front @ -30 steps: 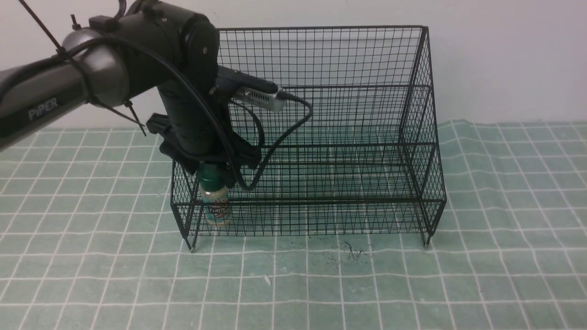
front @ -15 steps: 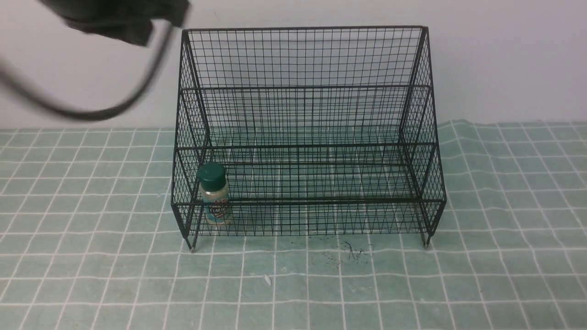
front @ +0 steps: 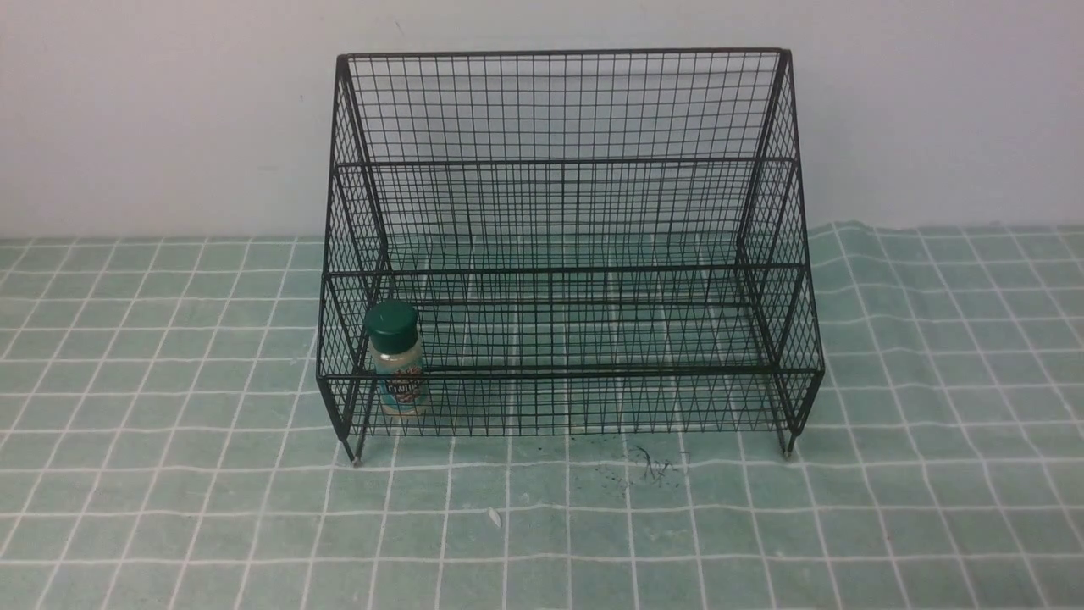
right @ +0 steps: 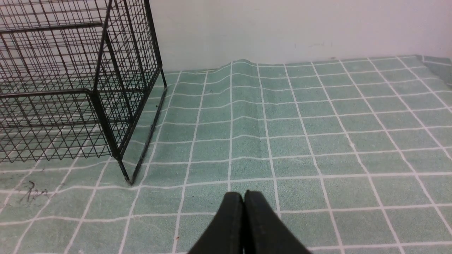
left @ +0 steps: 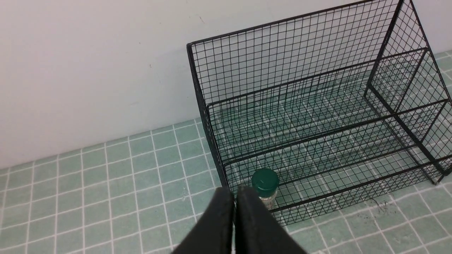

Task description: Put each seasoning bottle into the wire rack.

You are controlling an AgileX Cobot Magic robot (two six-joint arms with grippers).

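Green-checked bench (front: 567, 542) lies nearest; beyond, the seasoning bottle (front: 397, 356) stands inside the wire rack (front: 569, 371) at its left end. Left gripper (left: 236, 197) and right gripper (right: 243, 197), both closed and empty, should retreat clear of the mesh.

The left end effector (left: 236, 192) has left the rack (front: 563, 271) and closed.

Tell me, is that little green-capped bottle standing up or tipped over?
Upright: in the front view, the bottle stands in the wire rack with its green cap on top and its base down.
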